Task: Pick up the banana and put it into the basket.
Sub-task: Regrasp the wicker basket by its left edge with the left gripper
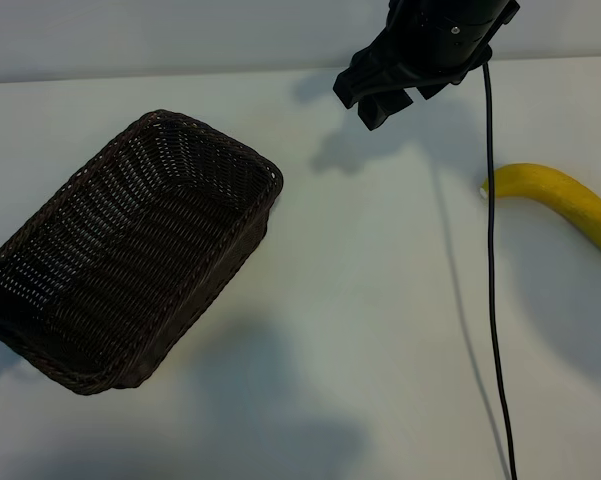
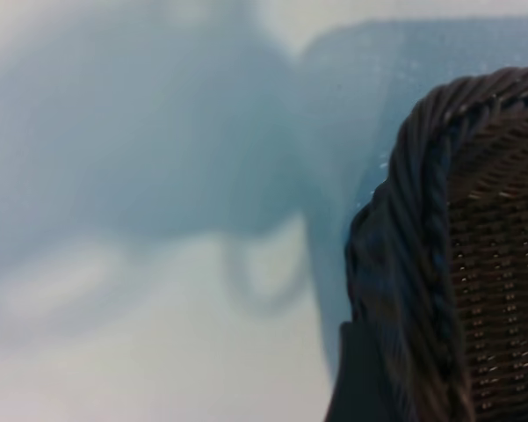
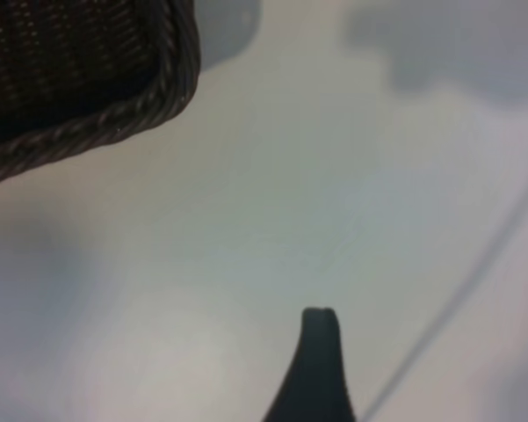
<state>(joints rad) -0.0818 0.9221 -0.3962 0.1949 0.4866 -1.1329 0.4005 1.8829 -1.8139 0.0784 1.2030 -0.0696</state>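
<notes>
Exterior view looks steeply down on a white table (image 1: 380, 330), with the basket (image 1: 130, 250) sitting at an angle on the left side, nothing in it. Banana (image 1: 570, 200) is way over at the right edge, lying flat on the table, well apart from the basket, with nothing touching it. Right gripper (image 1: 385, 95) hangs at the top of the view over bare table, between the basket and the banana, fingers spread apart and holding nothing. A black cable (image 1: 495, 300) runs down from that arm and passes right across the banana's tip. Left gripper only peeks in as a dark bit at the far left edge, against the basket's end; its wrist view just shows the basket's braided rim (image 2: 422, 255) up close, and its fingers are parted, not gripping anything as far as I can see. Right wrist view catches one fingertip (image 3: 319, 352) and a basket corner (image 3: 171, 79).
</notes>
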